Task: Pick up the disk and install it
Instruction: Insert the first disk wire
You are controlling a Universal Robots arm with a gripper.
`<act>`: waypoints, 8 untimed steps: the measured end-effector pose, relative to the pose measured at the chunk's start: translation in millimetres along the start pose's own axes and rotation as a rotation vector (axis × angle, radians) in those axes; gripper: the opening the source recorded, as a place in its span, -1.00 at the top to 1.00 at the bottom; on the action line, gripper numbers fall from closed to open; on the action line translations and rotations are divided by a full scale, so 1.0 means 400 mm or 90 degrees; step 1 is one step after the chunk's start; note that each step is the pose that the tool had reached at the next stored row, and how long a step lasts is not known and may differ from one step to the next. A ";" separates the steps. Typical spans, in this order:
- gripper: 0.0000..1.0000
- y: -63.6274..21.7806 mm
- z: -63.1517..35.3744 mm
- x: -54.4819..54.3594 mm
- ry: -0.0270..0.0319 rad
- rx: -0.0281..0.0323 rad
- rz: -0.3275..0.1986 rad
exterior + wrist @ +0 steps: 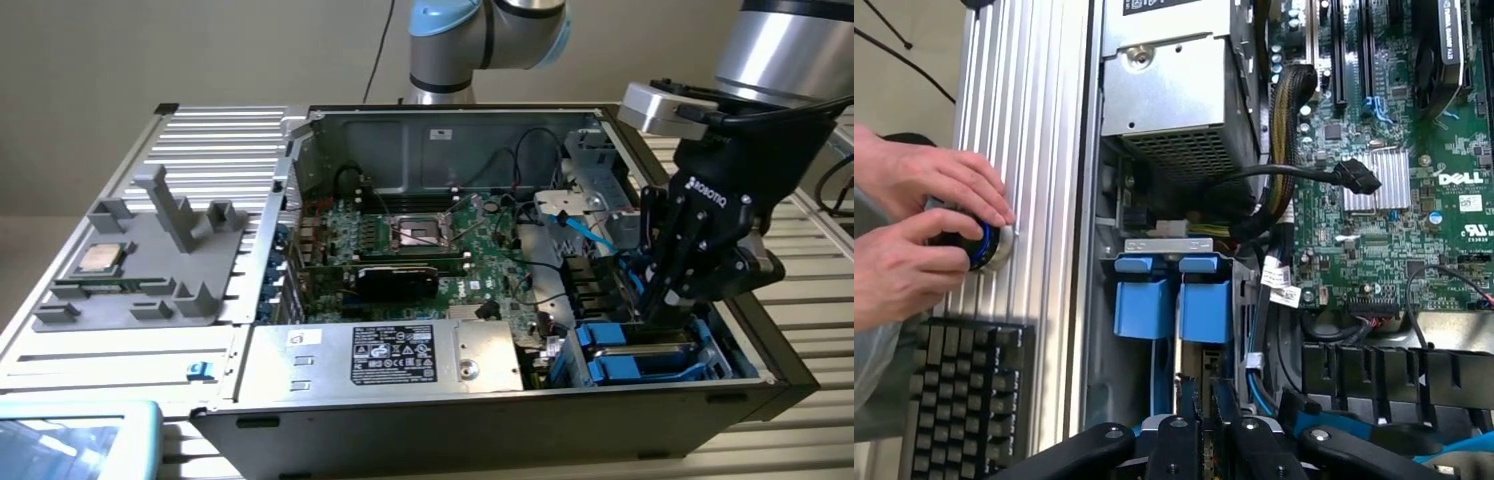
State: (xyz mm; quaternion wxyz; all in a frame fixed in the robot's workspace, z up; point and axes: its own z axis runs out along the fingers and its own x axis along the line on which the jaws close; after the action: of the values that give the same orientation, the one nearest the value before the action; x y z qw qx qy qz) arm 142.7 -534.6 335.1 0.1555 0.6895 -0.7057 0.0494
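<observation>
An open computer case (pixel 307 400) lies on a ribbed metal worktop (pixel 220 140). The robot arm's black claw (pixel 661 308) is lowered into the drive bay at the near corner, on the exterior view's right. The claw is drawn nearly closed, pinching the disk (pixel 647 362), which sits in that bay with its blue carrier tabs just near of the claw. Left of the bay, along the case's near edge, lies a silver box with a black label (pixel 387 355), with the green motherboard (pixel 441 250) beyond it. At the exterior view's left, a grey fixture (pixel 160 260) carries a small square chip (pixel 100 258). Beside the case, a person's hand (pixel 934 185) and a second hand (pixel 899 270) grip a round black-and-blue knob (pixel 982 245) next to a keyboard (pixel 964 400).
</observation>
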 end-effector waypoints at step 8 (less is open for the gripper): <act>0.67 -0.002 0.005 -0.002 -0.0005 0.0022 0.002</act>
State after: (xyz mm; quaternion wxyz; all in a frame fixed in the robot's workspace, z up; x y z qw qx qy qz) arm 143.3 -534.5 332.8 0.1540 0.6888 -0.7066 0.0506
